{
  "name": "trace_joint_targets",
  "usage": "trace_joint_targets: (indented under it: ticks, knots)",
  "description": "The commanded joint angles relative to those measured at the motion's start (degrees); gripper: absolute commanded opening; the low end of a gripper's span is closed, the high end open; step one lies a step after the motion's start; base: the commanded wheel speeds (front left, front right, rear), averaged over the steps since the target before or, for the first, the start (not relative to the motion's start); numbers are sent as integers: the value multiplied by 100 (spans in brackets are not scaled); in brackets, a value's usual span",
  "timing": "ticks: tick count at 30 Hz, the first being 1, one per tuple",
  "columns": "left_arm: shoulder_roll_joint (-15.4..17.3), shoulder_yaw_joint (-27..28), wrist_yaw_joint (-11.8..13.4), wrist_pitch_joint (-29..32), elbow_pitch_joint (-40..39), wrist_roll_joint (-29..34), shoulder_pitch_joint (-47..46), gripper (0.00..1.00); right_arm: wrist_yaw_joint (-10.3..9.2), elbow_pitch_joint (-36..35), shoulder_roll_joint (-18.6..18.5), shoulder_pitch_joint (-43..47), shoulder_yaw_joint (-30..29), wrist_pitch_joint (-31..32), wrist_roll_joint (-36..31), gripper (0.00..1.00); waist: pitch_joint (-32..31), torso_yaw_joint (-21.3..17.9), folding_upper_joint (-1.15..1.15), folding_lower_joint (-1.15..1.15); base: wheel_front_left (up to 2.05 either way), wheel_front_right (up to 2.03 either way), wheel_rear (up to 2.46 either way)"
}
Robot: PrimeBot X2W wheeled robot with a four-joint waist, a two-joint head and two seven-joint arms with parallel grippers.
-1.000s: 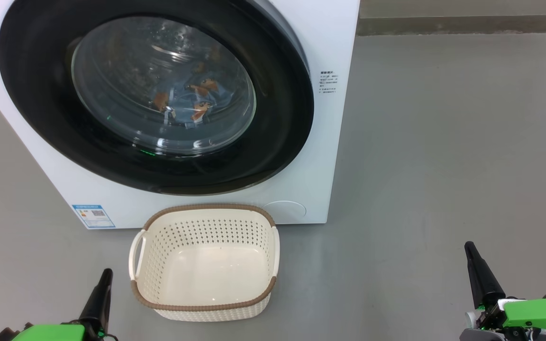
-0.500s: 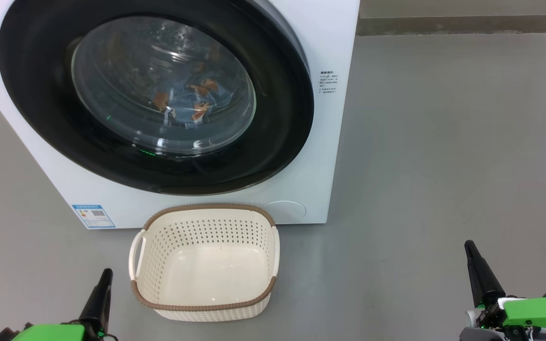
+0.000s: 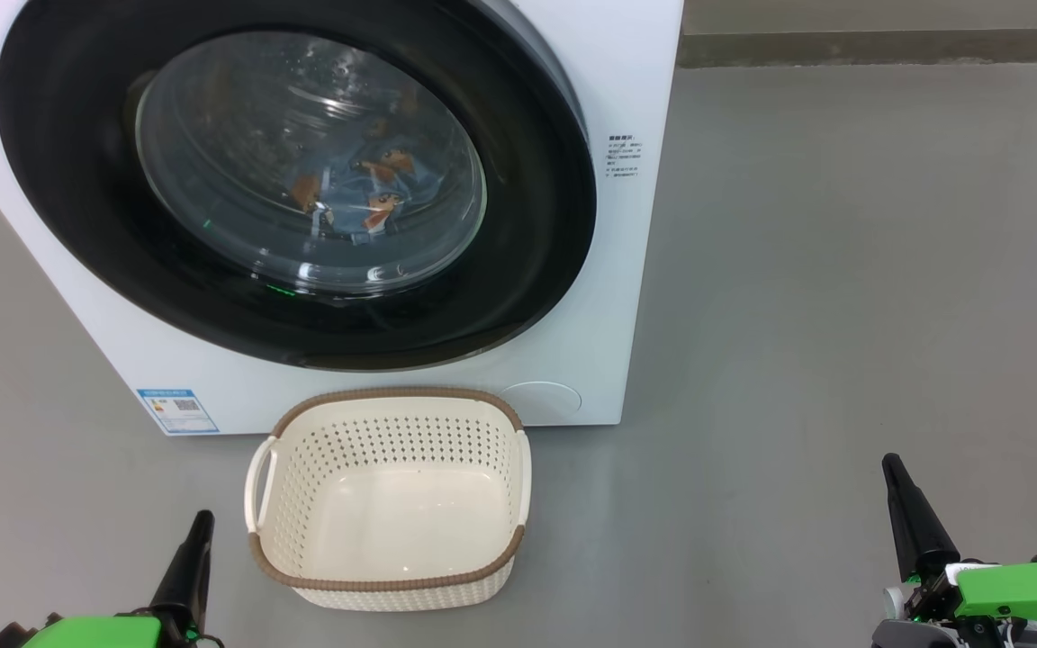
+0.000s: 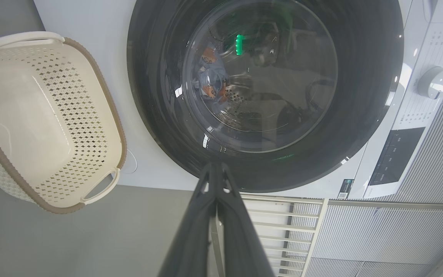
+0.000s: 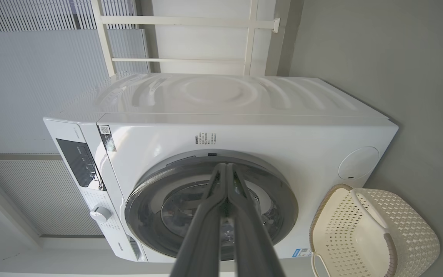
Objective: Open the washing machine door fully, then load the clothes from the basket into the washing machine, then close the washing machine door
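The white washing machine (image 3: 635,225) stands ahead with its round black door (image 3: 77,225) closed flat against the front. Through the glass window the light blue clothes (image 3: 365,193) with orange-brown faces lie inside the drum. The cream basket (image 3: 388,504) sits empty on the floor in front of the machine. My left gripper (image 3: 202,520) is shut, low at the left, beside the basket. My right gripper (image 3: 890,468) is shut, low at the far right, well away from the machine. The left wrist view shows the door (image 4: 360,115), clothes (image 4: 210,77) and basket (image 4: 52,115); the right wrist view shows the machine (image 5: 244,130).
Grey floor (image 3: 843,270) spreads wide to the right of the machine. A wall base (image 3: 888,45) runs along the back. A blue label (image 3: 176,409) marks the machine's lower front corner. White rails (image 4: 283,219) and ribbed panels stand beside the machine.
The right gripper has crept slightly upward in the head view. The door, basket and left gripper stay as they were.
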Motion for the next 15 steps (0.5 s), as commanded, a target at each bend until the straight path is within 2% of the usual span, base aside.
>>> trace_joint_targets:
  ticks: [1,15]
  knots:
    - [74,200,-13,23,-168,-45,-277,0,9,-165,-22,-196,124,51,15,0,0,0,0,0,0,0,0]
    - [74,200,-13,23,-168,-45,-277,0,9,-165,-22,-196,124,51,15,0,0,0,0,0,0,0,0]
